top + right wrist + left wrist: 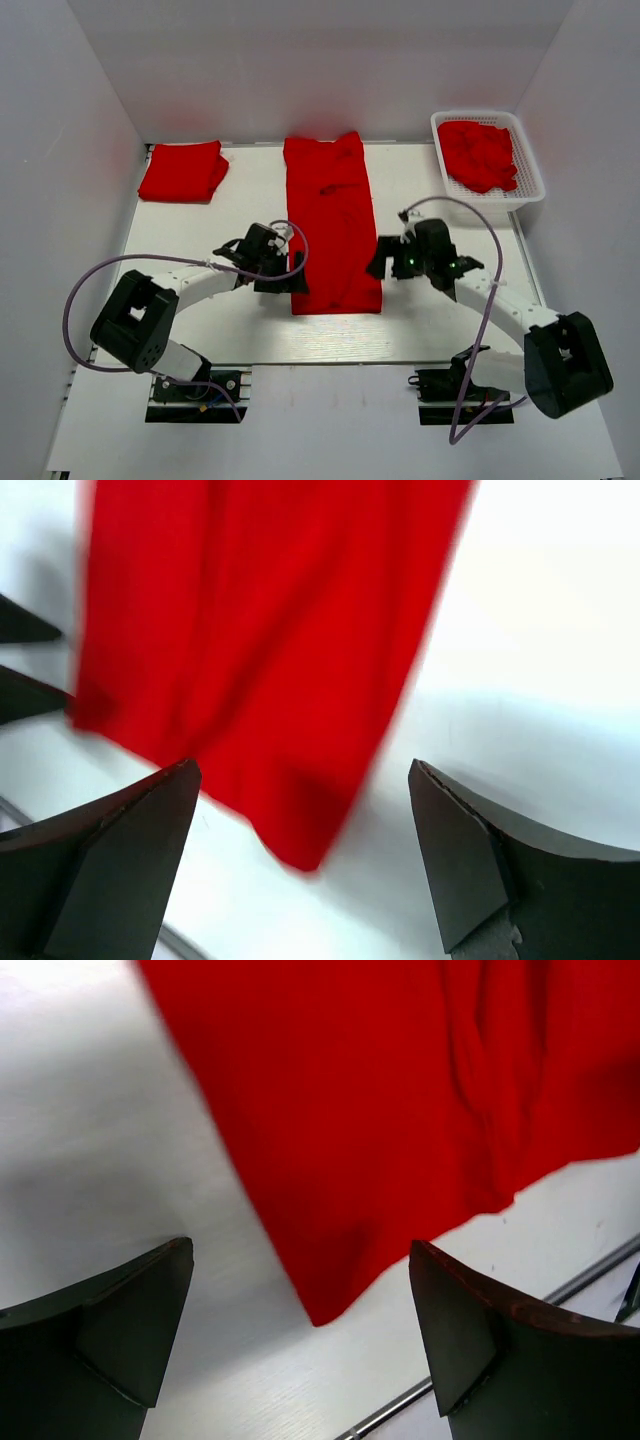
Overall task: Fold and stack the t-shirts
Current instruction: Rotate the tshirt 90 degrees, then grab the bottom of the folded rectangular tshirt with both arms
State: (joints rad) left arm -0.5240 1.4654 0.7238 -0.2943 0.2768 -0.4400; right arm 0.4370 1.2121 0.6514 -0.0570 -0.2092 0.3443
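A red t-shirt lies in the middle of the table, folded into a long narrow strip running from back to front. My left gripper stands open at the strip's near left corner, which lies between its fingers on the table. Open as well, my right gripper hangs over the near right corner. Neither holds cloth. A folded red t-shirt rests at the back left. More crumpled red t-shirts fill the basket.
A white mesh basket stands at the back right against the wall. White walls enclose the table on three sides. A metal rail runs along the table's near edge.
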